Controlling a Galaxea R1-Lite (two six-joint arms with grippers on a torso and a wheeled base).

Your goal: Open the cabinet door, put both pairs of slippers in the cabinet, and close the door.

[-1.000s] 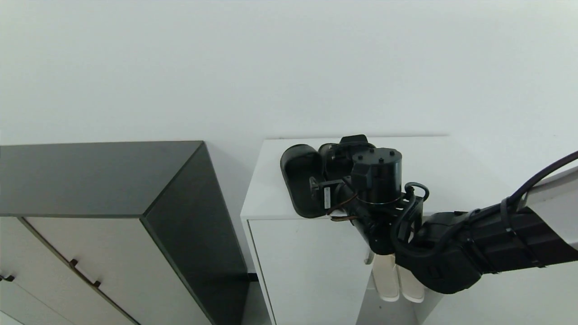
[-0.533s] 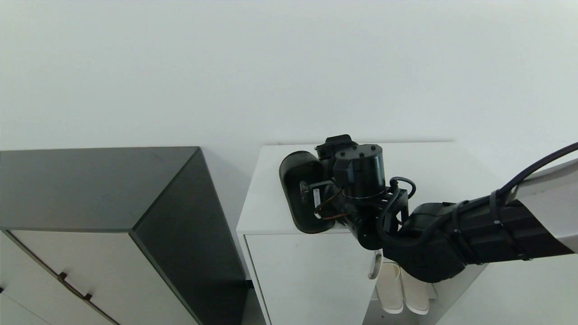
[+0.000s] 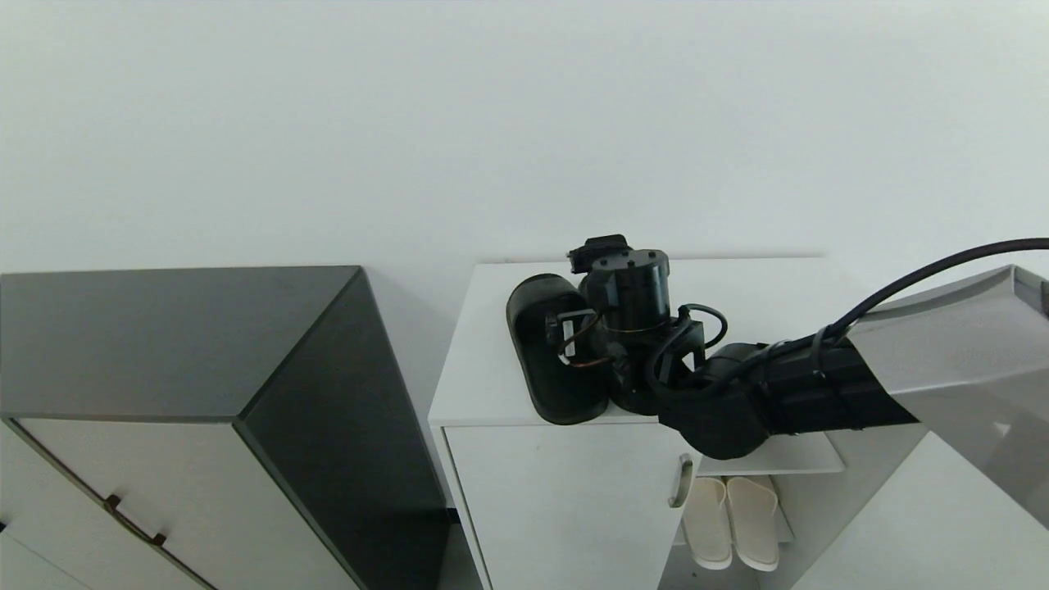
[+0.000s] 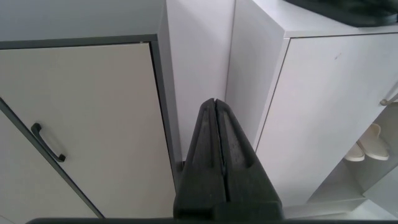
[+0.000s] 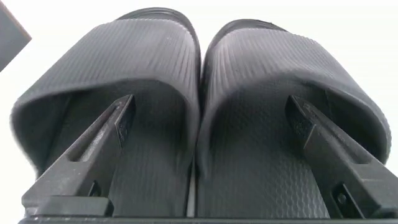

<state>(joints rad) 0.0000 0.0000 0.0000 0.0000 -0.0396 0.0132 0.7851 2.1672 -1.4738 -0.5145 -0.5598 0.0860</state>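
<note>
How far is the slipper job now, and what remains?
Done: the white cabinet is open, and the cream slippers lie inside it. In hand: the right gripper, fingers open, sits inside the black ribbed slippers on the cabinet top. Left: put them inside, shut the cabinet.

black right end effector (image 5: 210,104); grey-shelled, cabled arm (image 3: 787,385).

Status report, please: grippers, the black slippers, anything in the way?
Right gripper open, fingers inside the black slippers on the cabinet top. Left gripper shut, empty. White slippers already inside. No obstacle seen.
</note>
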